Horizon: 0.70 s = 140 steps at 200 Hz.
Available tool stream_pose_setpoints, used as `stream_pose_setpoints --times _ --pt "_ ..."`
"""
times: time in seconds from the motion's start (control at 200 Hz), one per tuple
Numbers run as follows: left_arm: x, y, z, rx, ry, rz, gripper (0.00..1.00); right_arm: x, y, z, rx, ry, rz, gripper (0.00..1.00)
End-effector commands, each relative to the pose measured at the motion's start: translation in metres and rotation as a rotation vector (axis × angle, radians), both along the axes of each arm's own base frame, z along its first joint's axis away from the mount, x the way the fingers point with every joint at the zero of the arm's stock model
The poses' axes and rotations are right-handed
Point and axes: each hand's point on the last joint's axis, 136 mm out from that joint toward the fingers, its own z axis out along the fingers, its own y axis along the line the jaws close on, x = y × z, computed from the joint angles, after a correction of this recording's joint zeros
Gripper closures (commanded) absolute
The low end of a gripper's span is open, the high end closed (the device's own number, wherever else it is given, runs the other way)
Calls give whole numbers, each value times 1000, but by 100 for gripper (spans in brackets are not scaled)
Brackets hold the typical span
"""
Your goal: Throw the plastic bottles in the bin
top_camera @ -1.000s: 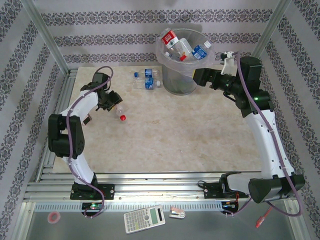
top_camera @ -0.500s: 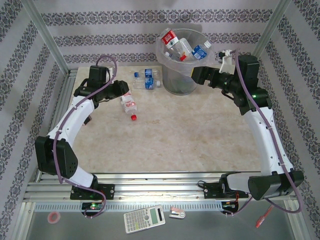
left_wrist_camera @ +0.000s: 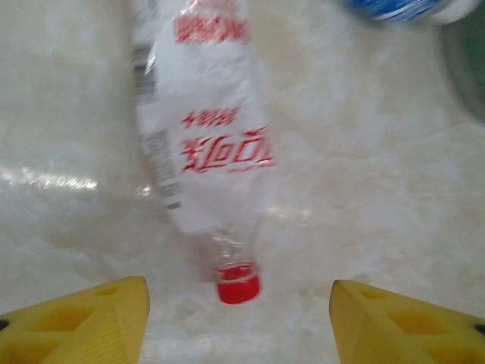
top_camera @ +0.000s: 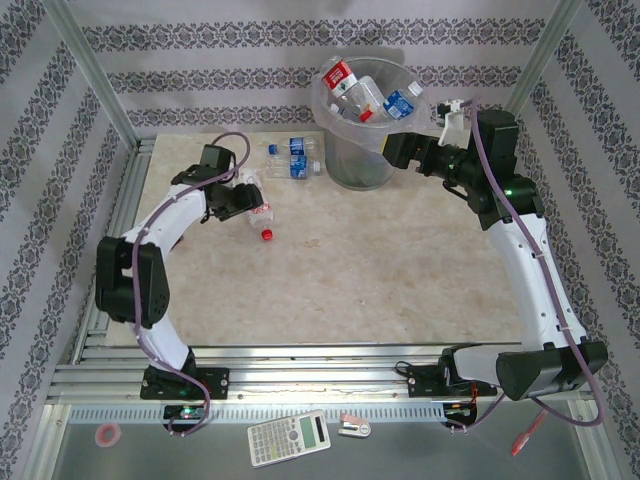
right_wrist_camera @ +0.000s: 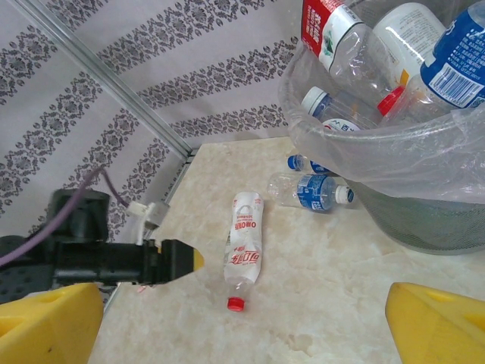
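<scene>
Your top external camera sits high behind the near edge, well back, looking down and forward over the whole table (top_camera: 400,280) to the patterned back wall (top_camera: 250,60).

Your left wrist camera looks steeply down at close range on the red-capped bottle (left_wrist_camera: 208,152), with its own yellow fingers (left_wrist_camera: 83,322) at the lower corners.

Your right wrist camera sits beside the bin (right_wrist_camera: 424,220), facing across the table at a low slant, from farther off.

All three views share that bottle. The overhead and right wrist views also share the bin and the blue-labelled bottle (right_wrist_camera: 314,189) beside it.
</scene>
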Motion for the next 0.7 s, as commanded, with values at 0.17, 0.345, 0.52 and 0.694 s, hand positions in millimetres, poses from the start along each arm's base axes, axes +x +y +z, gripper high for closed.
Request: stream_pose_setpoints --times 0.17,0.345,0.52,0.694 --pt "21 -5 -34 -22 67 66 25 -16 4 15 2 -48 27 4" --pt "36 -4 -53 -7 101 99 23 -17 4 15 3 -46 29 4" --pt "41 1 -72 32 160 132 26 -18 4 15 -3 -49 30 4" --pt "48 0 -84 20 161 152 26 -17 3 15 -7 -52 30 4"
